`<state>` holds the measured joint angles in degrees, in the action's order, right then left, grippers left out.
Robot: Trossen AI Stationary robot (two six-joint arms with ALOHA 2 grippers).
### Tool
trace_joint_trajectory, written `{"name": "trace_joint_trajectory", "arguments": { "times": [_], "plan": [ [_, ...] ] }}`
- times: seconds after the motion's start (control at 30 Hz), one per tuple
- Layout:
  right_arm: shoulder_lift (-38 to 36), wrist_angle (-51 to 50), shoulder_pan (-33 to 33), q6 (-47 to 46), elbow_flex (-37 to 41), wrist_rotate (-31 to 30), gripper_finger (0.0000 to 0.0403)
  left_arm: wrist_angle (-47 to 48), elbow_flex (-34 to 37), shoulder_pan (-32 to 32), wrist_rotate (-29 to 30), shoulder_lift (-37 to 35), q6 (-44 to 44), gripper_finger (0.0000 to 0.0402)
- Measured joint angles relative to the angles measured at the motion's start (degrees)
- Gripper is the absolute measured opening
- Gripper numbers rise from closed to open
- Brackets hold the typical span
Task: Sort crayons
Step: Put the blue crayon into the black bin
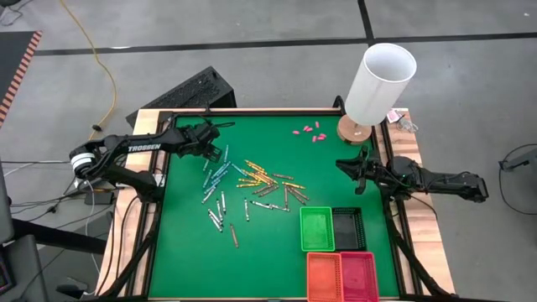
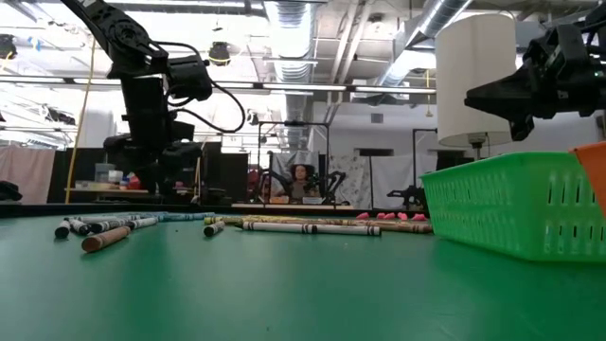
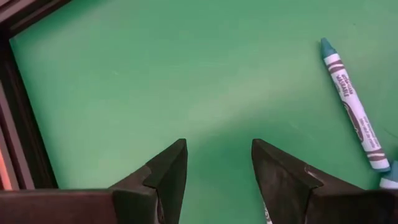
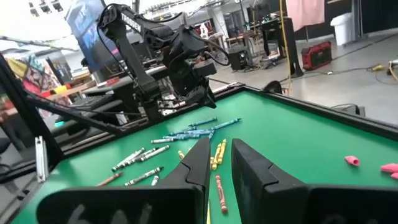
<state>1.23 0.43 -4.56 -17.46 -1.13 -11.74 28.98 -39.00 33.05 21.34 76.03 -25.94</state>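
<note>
My left gripper hangs over the mat's far-left part, fingers apart and empty — a blue crayon lies just beside it. The crayons are scattered mid-table. My right gripper hovers at the right edge — fingers slightly parted, holding nothing.

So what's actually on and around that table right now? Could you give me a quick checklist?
Surface: green table top in a wooden frame.
Job's things: crayons scattered mid-table in blue, yellow-orange, grey-white and brownish-red; none in the green tray, black tray, orange tray or pink tray.
Clutter: small pink pieces; a white lamp at the far right corner.
Grippers: left gripper open above the blue crayons; right gripper open at the right edge; both empty.
Cables: yellow cable on the floor.
Surroundings: a person beyond the table.
</note>
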Motion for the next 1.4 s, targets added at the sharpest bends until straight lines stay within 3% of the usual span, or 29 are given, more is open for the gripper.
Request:
{"name": "trace_joint_trajectory", "arguments": {
  "times": [0.17, 0.37, 0.6, 0.83, 0.93, 1.13, 1.4],
  "plan": [
    [0.0, -0.17, 0.02, -0.49, 0.0, 1.11, 0.0068, 0.43, 0.0, -0.03, -1.38, 0.0, 0.32, 0.0169],
    [0.0, -0.17, 0.02, -2.0, 0.0, 1.13, 0.0068, 0.98, 0.48, -1.4, -12.9, 0.0, 0.93, 0.0169],
    [0.0, -0.15, 0.04, -3.55, 0.0, 1.15, 0.0068, -0.88, 5.72, -4.34, -8.53, 0.0, -1.9, 0.0169],
    [0.0, -0.15, 0.02, -3.64, 0.0, 1.17, 0.0068, -6.03, 9.42, -4.38, -9.6, -0.34, -3.05, 0.0165],
    [0.0, -0.15, 0.02, -3.64, 0.0, 1.22, 0.0068, -6.02, 9.22, -4.38, -10.34, -0.26, -3.01, 0.0137],
    [0.0, -0.13, 0.02, -3.5, -0.02, 1.22, 0.0068, -5.89, 9.27, -4.41, -11.56, -0.15, -0.72, 0.0018],
    [0.0, -0.13, 0.02, -3.31, 0.0, 1.24, 0.0068, -5.42, 7.83, -4.58, -11.02, -1.73, -1.04, 0.0004]
  ]
}}
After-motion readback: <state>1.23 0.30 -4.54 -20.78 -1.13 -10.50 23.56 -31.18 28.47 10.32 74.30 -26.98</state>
